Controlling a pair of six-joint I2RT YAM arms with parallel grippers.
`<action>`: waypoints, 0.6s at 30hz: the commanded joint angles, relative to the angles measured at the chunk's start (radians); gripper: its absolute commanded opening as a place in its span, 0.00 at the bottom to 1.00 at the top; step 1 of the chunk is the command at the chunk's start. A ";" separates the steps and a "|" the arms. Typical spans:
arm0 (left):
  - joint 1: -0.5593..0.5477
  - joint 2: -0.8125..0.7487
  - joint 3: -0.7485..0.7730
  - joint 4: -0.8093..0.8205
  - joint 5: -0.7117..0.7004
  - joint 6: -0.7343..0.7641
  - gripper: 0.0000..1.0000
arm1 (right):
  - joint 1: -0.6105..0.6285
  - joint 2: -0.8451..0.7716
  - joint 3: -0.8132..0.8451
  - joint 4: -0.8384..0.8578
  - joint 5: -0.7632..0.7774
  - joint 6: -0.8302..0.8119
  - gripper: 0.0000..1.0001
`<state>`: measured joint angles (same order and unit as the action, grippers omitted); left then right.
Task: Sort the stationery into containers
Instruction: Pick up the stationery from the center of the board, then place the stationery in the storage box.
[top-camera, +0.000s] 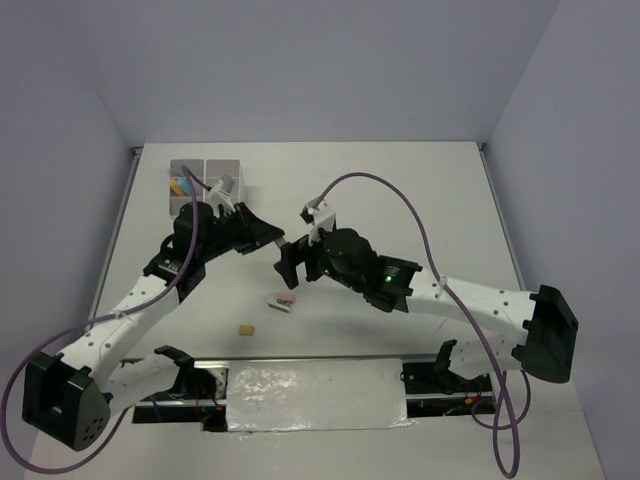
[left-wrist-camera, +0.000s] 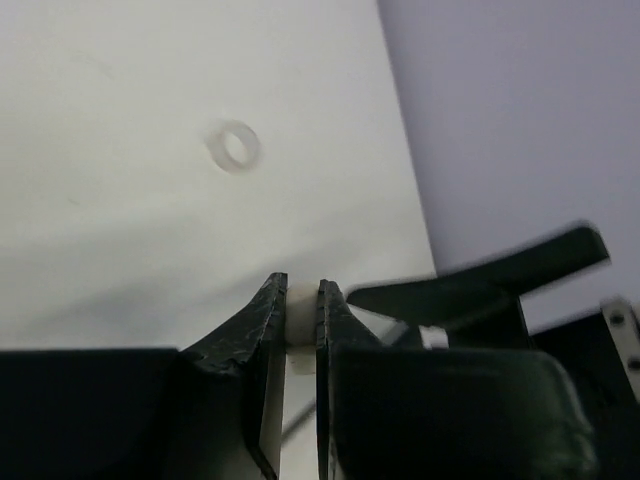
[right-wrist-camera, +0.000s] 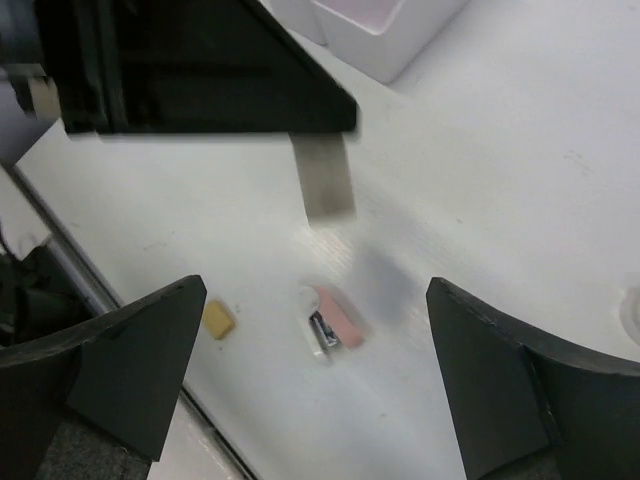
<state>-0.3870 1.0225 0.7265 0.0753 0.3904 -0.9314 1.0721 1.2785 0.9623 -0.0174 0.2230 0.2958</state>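
Note:
My left gripper (top-camera: 276, 238) (left-wrist-camera: 302, 286) is shut on a small white eraser (left-wrist-camera: 299, 312) and holds it above the table; the eraser also shows hanging from the left fingers in the right wrist view (right-wrist-camera: 326, 178). My right gripper (top-camera: 289, 264) (right-wrist-camera: 315, 286) is open and empty, hovering above a pink-and-white stapler-like piece (top-camera: 284, 300) (right-wrist-camera: 332, 318). A tan block (top-camera: 245, 328) (right-wrist-camera: 218, 320) lies near the front. A clear tape ring (left-wrist-camera: 233, 147) lies on the table. The white divided container (top-camera: 222, 168) (right-wrist-camera: 372, 32) stands at the back left, partly hidden by my left arm, with coloured highlighters (top-camera: 180, 186) in one compartment.
The two grippers are close together near the table's middle. A dark slot with a foil-covered strip (top-camera: 315, 392) runs along the near edge between the arm bases. White walls enclose the table at the left, back and right.

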 joint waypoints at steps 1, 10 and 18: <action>0.000 0.024 0.093 -0.118 -0.368 0.112 0.00 | -0.037 -0.086 -0.057 0.025 0.093 0.057 1.00; 0.135 0.368 0.377 -0.030 -0.877 0.141 0.00 | -0.075 -0.263 -0.168 -0.061 0.118 0.078 1.00; 0.237 0.596 0.554 0.067 -0.946 0.206 0.03 | -0.106 -0.321 -0.247 -0.067 0.102 0.040 1.00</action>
<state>-0.1608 1.6028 1.2316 0.0463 -0.4755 -0.7784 0.9886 0.9833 0.7357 -0.0822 0.3141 0.3557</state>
